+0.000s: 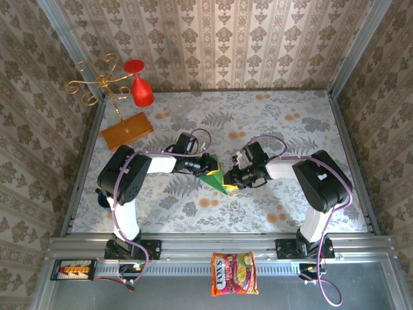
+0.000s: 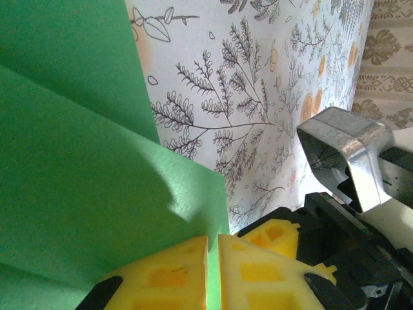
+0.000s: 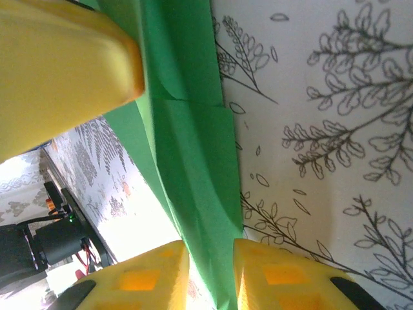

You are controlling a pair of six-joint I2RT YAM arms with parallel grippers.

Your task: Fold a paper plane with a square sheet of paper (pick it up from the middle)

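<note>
At the middle of the floral-patterned table (image 1: 290, 129), your bright green sheet of thin paper (image 1: 215, 177), already partly folded, stands tented between both arms. Your left gripper (image 2: 213, 271) is clenched on one edge, probably to anchor the sheet. Your right gripper (image 3: 208, 274) straddles the crease with its jaws slightly parted, probably so you can re-grip or press the fold.
</note>
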